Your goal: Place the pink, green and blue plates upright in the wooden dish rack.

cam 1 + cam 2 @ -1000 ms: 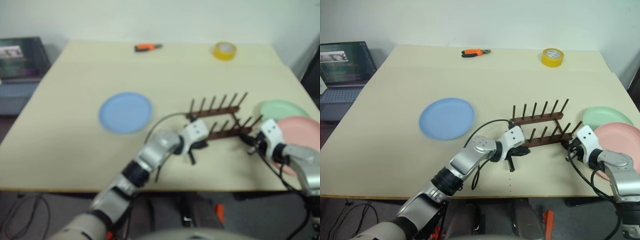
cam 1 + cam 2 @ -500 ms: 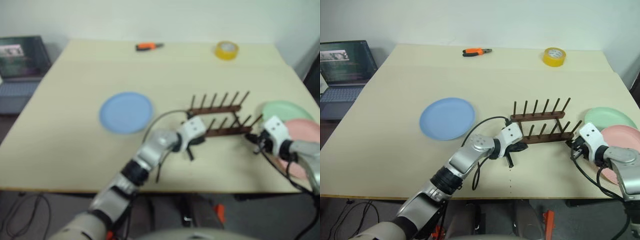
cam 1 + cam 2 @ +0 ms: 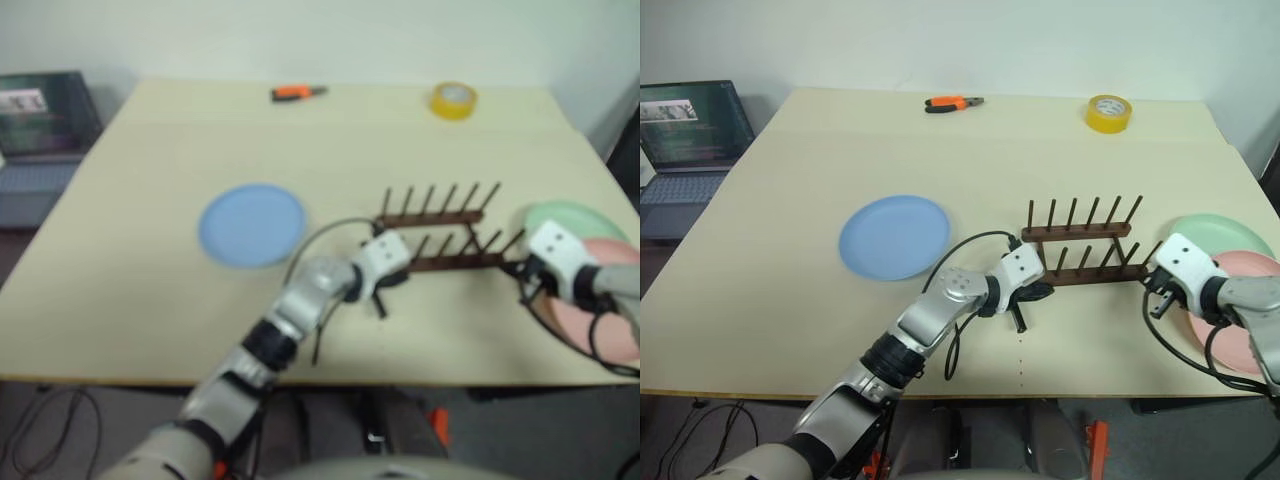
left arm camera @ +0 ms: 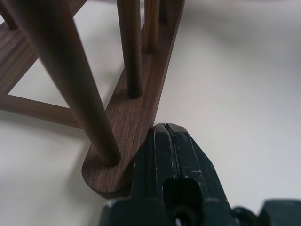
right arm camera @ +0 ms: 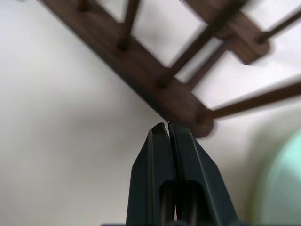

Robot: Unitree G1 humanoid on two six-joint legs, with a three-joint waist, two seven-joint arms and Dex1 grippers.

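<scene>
The light blue plate lies flat left of the middle of the table. The wooden dish rack stands to its right with no plate between its pegs. The mint green plate and the pink plate lie flat at the right edge, the pink one overlapping the green. My left gripper is shut, its tips against the left end of the rack's near rail. My right gripper is shut and holds nothing, hanging just off the near rail's right end, above the bare table.
A yellow tape roll and orange-handled pliers lie at the far edge of the table. A laptop sits off the table to the far left. A black cable loops over the left forearm near the rack.
My right gripper has lifted a little and rolled beside the rack's right end. The left gripper has moved a little to the left; the plates have kept still.
</scene>
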